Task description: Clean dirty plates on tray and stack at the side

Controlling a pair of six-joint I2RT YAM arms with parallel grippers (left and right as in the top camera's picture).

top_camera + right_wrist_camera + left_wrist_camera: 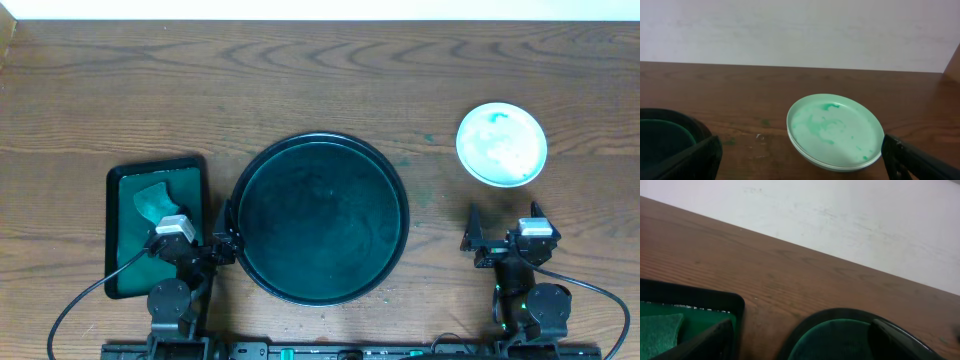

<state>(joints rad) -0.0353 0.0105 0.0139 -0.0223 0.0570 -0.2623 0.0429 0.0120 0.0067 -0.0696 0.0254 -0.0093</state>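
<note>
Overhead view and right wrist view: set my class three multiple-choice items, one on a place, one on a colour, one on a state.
1. Where is the stack of plates? A on the round tray; B on the table, right of that tray; C at the table's left edge.
2. What colour are the smears on the plates? A teal-green; B red; C brown.
3. How do the right fingers stand? A shut on a plate; B shut, empty; C open, empty.
Answers: 1 B, the stack rests on bare wood beyond the tray's right rim. 2 A, teal-green streaks show on white. 3 C, the fingers stand wide apart, short of the plates.
</note>
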